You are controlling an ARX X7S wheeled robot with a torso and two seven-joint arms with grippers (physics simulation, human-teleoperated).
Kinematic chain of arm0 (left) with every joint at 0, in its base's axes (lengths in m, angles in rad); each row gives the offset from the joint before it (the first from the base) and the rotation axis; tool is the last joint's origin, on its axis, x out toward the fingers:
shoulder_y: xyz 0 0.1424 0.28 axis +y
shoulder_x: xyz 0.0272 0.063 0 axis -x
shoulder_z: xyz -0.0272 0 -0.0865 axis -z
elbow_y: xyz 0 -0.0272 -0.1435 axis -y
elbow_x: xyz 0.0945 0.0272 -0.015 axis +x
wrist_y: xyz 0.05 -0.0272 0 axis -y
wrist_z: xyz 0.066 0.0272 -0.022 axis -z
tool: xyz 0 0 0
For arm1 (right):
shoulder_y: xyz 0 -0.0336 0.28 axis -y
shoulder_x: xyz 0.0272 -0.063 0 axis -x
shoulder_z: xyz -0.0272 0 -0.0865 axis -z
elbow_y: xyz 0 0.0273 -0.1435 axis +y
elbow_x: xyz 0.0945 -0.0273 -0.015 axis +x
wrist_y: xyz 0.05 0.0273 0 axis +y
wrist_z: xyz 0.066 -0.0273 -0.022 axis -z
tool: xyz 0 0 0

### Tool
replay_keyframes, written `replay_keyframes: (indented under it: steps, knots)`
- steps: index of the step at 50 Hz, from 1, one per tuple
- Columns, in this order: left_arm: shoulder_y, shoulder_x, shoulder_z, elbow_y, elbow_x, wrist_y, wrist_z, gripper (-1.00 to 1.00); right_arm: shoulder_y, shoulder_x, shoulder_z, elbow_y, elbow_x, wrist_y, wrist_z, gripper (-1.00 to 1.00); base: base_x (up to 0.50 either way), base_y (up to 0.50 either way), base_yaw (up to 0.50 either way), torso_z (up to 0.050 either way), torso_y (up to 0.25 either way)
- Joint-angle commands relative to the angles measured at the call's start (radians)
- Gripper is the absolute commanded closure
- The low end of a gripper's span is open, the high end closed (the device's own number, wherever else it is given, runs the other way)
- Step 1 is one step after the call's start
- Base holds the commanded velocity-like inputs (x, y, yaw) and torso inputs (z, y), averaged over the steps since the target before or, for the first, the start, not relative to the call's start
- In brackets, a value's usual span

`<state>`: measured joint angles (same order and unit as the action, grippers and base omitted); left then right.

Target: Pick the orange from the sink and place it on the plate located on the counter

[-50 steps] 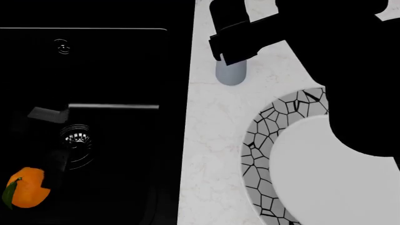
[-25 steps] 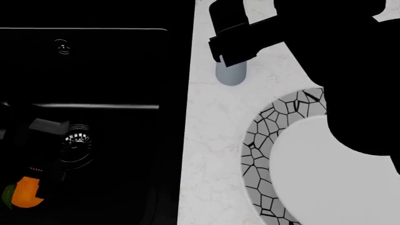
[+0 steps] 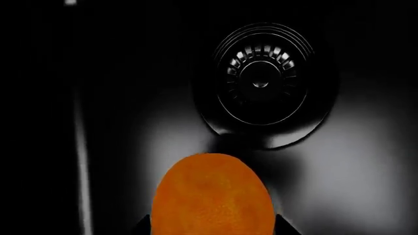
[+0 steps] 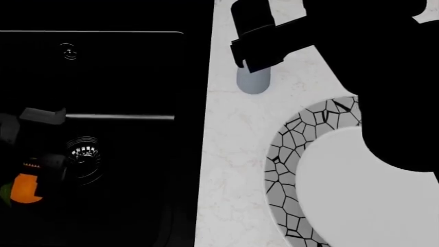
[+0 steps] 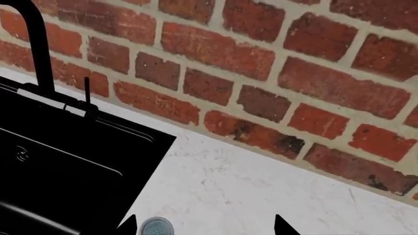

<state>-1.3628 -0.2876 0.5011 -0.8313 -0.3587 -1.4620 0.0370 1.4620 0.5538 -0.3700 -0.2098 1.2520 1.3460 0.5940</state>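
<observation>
Left gripper (image 4: pixel 31 177), jaws closed on the orange (image 3: pixel 210 196), should carry it on toward the plate (image 4: pixel 357 195).

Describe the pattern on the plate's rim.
Black cracked-mosaic lines on a grey rim around the plate, seen best in the head view.

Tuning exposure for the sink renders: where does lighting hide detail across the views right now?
Head view: the black rectangular sink is almost featureless, the left hand merges with it, and only a sliver of the round bright orange fruit shows. Left wrist view: soft highlights around the round metal drain, orange well lit. Right wrist view: evenly lit, sharp.
</observation>
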Motion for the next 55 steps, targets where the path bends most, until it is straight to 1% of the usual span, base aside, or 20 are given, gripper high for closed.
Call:
replay_keyframes:
  steps: [1,3,4,5,6,8,10,11,13,15,17,18,22,26,33,34,37,44,45,55]
  knots:
    - [0.081,-0.240,0.018,0.411,-0.836,-0.106,-0.672,1.00,0.000,0.003,0.018,-0.010,0.005,0.014,0.005,-1.00,0.00,0.00,0.00,0.000,0.000]
    - [0.114,-0.273,-0.008,0.500,-1.105,-0.104,-0.802,1.00,0.005,0.009,0.025,-0.010,0.013,0.017,0.011,-1.00,0.00,0.00,0.00,0.000,0.000]
    - [0.120,-0.281,-0.010,0.519,-1.148,-0.100,-0.835,1.00,0.006,0.010,0.027,-0.010,0.016,0.018,0.014,-1.00,0.00,0.00,0.00,0.000,0.000]
    - [0.131,-0.290,-0.033,0.552,-1.211,-0.094,-0.894,1.00,0.009,0.013,0.032,-0.012,0.023,0.022,0.019,-1.00,0.00,0.00,0.00,0.000,0.000]
    - [0.135,-0.295,-0.039,0.567,-1.243,-0.089,-0.914,1.00,0.010,0.014,0.033,-0.012,0.026,0.023,0.022,-1.00,0.00,0.00,0.00,0.000,0.000]
    - [0.149,-0.308,-0.057,0.613,-1.333,-0.079,-0.994,1.00,0.014,0.020,0.039,-0.012,0.034,0.026,0.025,-1.00,0.00,0.00,0.00,0.000,0.000]
    - [0.156,-0.317,-0.061,0.642,-1.396,-0.069,-1.038,1.00,0.016,0.023,0.040,-0.012,0.040,0.027,0.026,-1.00,0.00,0.00,0.00,0.000,0.000]
    - [0.134,-0.321,-0.058,0.651,-1.463,-0.068,-1.084,1.00,0.018,0.024,0.040,-0.012,0.043,0.029,0.026,-1.00,0.00,0.00,0.00,0.000,0.000]
    - [0.157,-0.330,-0.063,0.700,-1.486,-0.051,-1.101,1.00,0.020,0.027,0.040,-0.011,0.046,0.030,0.027,-1.00,0.00,0.00,0.00,0.000,0.000]
    - [0.139,-0.334,-0.056,0.723,-1.548,-0.042,-1.138,1.00,0.023,0.032,0.043,-0.011,0.051,0.031,0.029,-1.00,0.00,0.00,0.00,0.000,0.000]
    - [0.149,-0.338,-0.062,0.762,-1.567,-0.029,-1.146,1.00,0.026,0.036,0.047,-0.011,0.059,0.033,0.034,-1.00,0.00,0.00,0.00,0.000,0.000]
    - [0.127,-0.337,-0.059,0.776,-1.595,-0.027,-1.158,1.00,0.028,0.038,0.050,-0.013,0.065,0.036,0.038,-1.00,0.00,0.00,0.00,0.000,0.000]
    - [0.120,-0.340,-0.053,0.834,-1.631,-0.008,-1.186,1.00,0.034,0.047,0.061,-0.017,0.083,0.041,0.050,-1.00,0.00,0.00,0.00,0.000,0.000]
    - [0.090,-0.348,-0.038,0.890,-1.727,0.032,-1.241,1.00,0.038,0.053,0.074,-0.022,0.108,0.045,0.065,-1.00,0.00,0.00,0.00,0.000,0.000]
    - [0.070,-0.362,-0.035,0.969,-1.796,0.074,-1.280,1.00,0.044,0.061,0.078,-0.027,0.128,0.047,0.077,-1.00,0.00,0.00,0.00,0.000,0.000]
    - [0.065,-0.357,-0.050,0.988,-1.796,0.074,-1.268,1.00,0.045,0.063,0.079,-0.028,0.132,0.049,0.079,-1.00,0.00,0.00,0.00,0.000,0.000]
    - [0.042,-0.365,-0.024,1.022,-1.856,0.106,-1.311,1.00,0.050,0.069,0.083,-0.029,0.143,0.050,0.087,-1.00,0.00,0.00,0.00,0.000,0.000]
    - [0.018,-0.353,-0.014,1.076,-1.908,0.145,-1.328,1.00,0.056,0.078,0.088,-0.031,0.161,0.048,0.099,-1.00,0.00,0.00,0.00,0.000,0.000]
    - [0.023,-0.348,-0.027,1.082,-1.910,0.162,-1.324,1.00,0.058,0.079,0.089,-0.032,0.166,0.050,0.103,-1.00,0.00,0.00,0.00,0.000,0.000]
    - [0.014,-0.350,-0.014,1.081,-1.913,0.155,-1.329,1.00,0.059,0.080,0.090,-0.033,0.169,0.049,0.105,-1.00,0.00,0.00,0.00,0.000,0.000]
